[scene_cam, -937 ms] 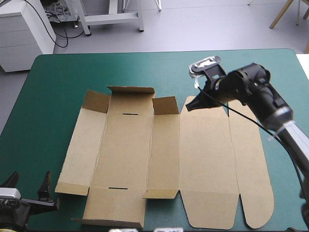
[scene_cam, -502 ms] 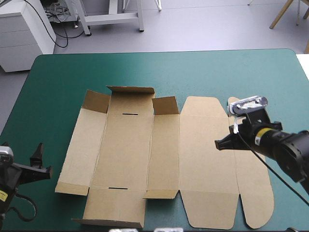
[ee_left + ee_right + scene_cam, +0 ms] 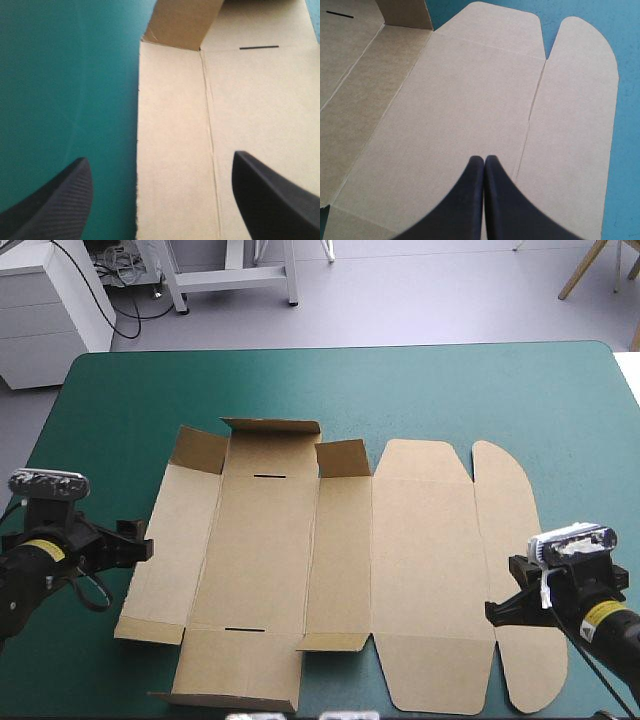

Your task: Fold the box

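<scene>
The brown box (image 3: 330,560) lies as a flat cut sheet on the teal-green cover, with short flaps raised along its far edge and near edge. My left gripper (image 3: 138,543) is open just beside the box's left edge. In the left wrist view the left gripper (image 3: 159,157) straddles that edge, and the left side panel of the box (image 3: 175,125) lies ahead. My right gripper (image 3: 497,610) is shut and hovers over the near right part of the sheet. The right wrist view has the right gripper (image 3: 484,161) above the wide lid panel of the box (image 3: 470,90), next to the crease of the rounded flap.
Bare teal-green cover (image 3: 400,390) stretches beyond the box's far edge and along its left side (image 3: 90,440). The table's near edge and right edge run close to the right arm. The rounded end flaps (image 3: 515,490) lie flat at the right.
My right gripper has come from the box's far edge back to its near right part. My left arm has moved from the near left corner up to the box's left edge.
</scene>
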`<state>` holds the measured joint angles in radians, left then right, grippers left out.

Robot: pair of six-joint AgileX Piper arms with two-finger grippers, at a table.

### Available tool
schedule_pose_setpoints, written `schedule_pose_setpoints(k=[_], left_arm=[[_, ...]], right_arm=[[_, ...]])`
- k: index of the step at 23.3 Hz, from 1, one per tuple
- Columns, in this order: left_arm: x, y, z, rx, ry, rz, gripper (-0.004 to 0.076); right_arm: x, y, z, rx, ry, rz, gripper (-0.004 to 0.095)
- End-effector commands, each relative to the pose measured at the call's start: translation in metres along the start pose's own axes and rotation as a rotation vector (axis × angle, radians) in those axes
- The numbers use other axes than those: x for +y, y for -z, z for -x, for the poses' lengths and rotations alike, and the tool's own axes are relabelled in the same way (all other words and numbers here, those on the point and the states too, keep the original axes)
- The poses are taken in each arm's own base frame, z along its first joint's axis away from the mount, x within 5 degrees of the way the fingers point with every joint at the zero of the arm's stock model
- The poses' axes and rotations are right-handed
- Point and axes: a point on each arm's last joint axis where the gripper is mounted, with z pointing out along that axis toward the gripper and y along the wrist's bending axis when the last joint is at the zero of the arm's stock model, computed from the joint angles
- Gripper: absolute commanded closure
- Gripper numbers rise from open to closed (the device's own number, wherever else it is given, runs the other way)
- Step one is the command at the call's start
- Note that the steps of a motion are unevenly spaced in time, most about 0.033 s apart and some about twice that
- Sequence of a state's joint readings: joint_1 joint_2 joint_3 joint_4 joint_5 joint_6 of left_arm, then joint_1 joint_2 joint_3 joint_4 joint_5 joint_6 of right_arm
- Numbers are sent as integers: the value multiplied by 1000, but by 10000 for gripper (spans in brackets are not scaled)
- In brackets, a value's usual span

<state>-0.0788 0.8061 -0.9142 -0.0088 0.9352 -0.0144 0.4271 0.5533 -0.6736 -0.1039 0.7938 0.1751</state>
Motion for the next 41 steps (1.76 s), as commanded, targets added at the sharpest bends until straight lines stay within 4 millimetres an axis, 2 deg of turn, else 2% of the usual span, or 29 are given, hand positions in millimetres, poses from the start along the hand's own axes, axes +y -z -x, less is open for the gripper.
schedule_pose_setpoints(k=[1,2,6,8,11,12,13,19,23,27,30,35,40,41], left_arm=[[-6,-13,16,-6,8,-57,176],[-2,-29,17,55,25,-53,176],[14,-56,19,146,115,-80,176],[30,-70,18,190,189,-136,176],[63,-96,10,283,348,-423,176],[69,-102,8,297,369,-455,176],[81,-110,3,344,387,-464,176],[104,-139,-17,504,370,-369,176],[92,-162,-24,616,357,-458,176],[72,-174,-24,678,288,-508,176],[53,-177,-21,700,225,-544,176],[32,-179,-17,697,204,-609,176],[27,-179,-15,698,232,-633,190],[27,-179,-15,700,232,-634,248]], right_arm=[[-1,13,1,-125,-1,7,927],[-3,18,-8,-145,-3,9,927],[-5,26,-24,-191,-5,14,927],[-5,31,-31,-223,-11,20,927],[-3,46,-43,-329,13,73,927],[-3,48,-45,-347,29,86,927],[0,53,-47,-371,54,117,927],[4,57,-50,-392,101,163,927],[5,57,-50,-393,111,165,927],[5,57,-50,-393,126,162,927],[5,57,-50,-393,126,162,927],[5,57,-50,-393,126,162,927],[5,57,-50,-393,130,161,927],[5,57,-50,-393,130,161,927]])
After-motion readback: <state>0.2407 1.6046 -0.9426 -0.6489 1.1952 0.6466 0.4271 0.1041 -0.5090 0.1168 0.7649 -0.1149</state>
